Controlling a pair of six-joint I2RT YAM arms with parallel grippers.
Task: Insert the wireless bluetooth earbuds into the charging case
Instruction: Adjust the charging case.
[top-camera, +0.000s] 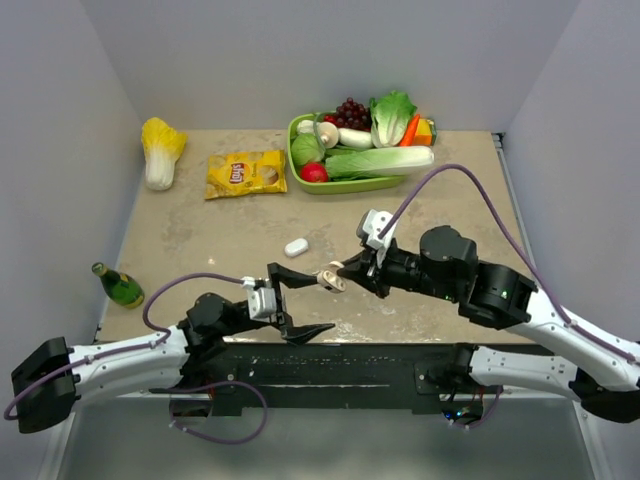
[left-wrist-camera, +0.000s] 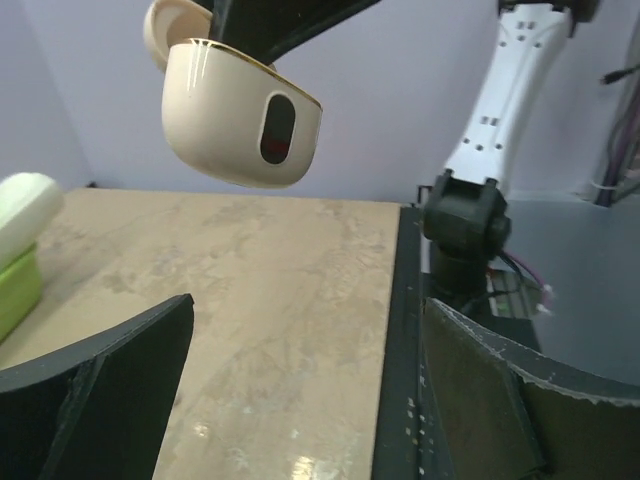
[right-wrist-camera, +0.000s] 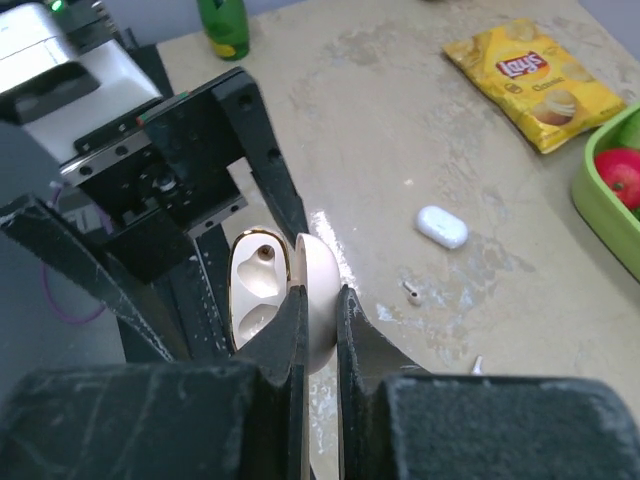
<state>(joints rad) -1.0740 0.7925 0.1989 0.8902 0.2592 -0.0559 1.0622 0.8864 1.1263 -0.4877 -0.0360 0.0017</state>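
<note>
My right gripper (right-wrist-camera: 320, 292) is shut on the lid of the open cream charging case (right-wrist-camera: 256, 288) and holds it in the air above the table's near part. The case's two moulded pockets face the right wrist camera, and both look empty. In the top view the charging case (top-camera: 332, 279) hangs just off the right gripper (top-camera: 343, 273). My left gripper (top-camera: 325, 303) stands wide open right beside it, with nothing between its fingers. From the left wrist, the case (left-wrist-camera: 238, 120) hangs above and ahead of the left gripper (left-wrist-camera: 308, 305). Two earbuds (right-wrist-camera: 411, 291) (right-wrist-camera: 476, 365) lie on the table.
A small closed white oval pod (top-camera: 296, 246) lies mid-table. Along the back stand a green tray (top-camera: 297, 165) of vegetables, a yellow chips bag (top-camera: 245, 173) and a cabbage (top-camera: 160, 150). A green bottle (top-camera: 118, 285) stands at the left edge. A black rail (top-camera: 340, 362) runs along the near edge.
</note>
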